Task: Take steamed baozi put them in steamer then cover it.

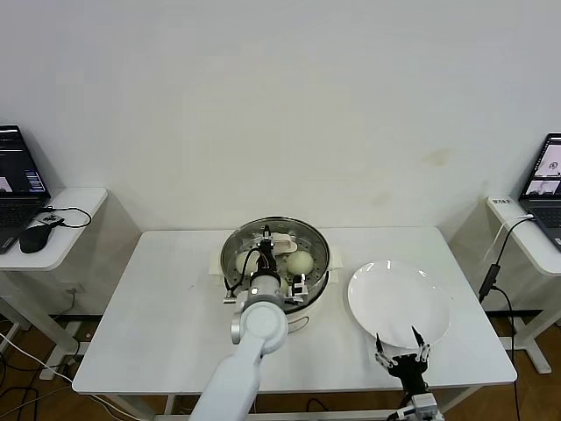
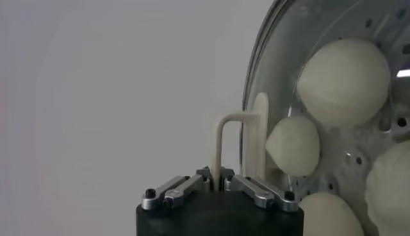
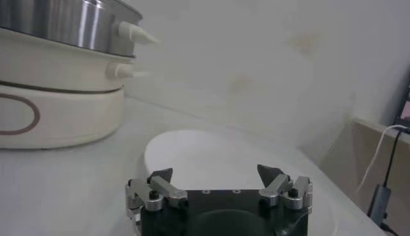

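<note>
My left end effector (image 2: 221,181) pinches the cover (image 2: 256,83) by its rigid handle (image 2: 234,138), sparing the fragile, slippery glass.

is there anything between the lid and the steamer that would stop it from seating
Nothing visible does. The left gripper is shut on the cover's handle, holding the cover right at the steamer. The baozi show through the glass, down in the basket. The right gripper hangs open near the empty plate, off to the side.
</note>
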Robot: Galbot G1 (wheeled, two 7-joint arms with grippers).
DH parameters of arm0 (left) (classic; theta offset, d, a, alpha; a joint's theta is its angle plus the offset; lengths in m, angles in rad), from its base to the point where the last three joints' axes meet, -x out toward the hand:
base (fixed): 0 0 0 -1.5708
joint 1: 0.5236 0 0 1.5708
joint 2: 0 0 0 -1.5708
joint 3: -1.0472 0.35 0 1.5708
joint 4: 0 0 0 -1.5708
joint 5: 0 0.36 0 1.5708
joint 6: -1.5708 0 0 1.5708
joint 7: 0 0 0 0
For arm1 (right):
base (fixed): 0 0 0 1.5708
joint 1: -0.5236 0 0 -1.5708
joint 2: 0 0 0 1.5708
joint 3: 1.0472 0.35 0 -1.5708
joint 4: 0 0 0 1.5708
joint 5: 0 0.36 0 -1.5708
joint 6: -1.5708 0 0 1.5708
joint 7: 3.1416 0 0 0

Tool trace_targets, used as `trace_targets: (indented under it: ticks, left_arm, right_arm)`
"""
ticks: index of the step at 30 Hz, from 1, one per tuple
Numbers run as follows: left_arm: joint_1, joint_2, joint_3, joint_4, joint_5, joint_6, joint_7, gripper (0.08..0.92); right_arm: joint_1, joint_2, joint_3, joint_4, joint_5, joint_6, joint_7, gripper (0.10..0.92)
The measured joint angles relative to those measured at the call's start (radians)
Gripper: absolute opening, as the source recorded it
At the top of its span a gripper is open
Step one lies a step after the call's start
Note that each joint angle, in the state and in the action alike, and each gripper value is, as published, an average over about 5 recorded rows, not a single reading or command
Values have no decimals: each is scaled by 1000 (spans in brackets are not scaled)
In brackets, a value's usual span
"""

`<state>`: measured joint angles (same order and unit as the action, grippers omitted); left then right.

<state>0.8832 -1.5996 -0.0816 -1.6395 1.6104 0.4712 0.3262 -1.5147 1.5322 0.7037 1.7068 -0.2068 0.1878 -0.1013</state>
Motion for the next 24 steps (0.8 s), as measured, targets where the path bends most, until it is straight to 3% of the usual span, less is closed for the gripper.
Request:
trace_targets:
  ticks: [13,24]
  left_arm:
    - [49,27,26,-92,-31,4,4,501]
    - [183,116,18,-304,-141,-7,-11,798]
  right_arm:
    - [-6,4,-8,7,-13,-1,-2,823]
    - [-18,-1,-14,13,-14,0,-2,823]
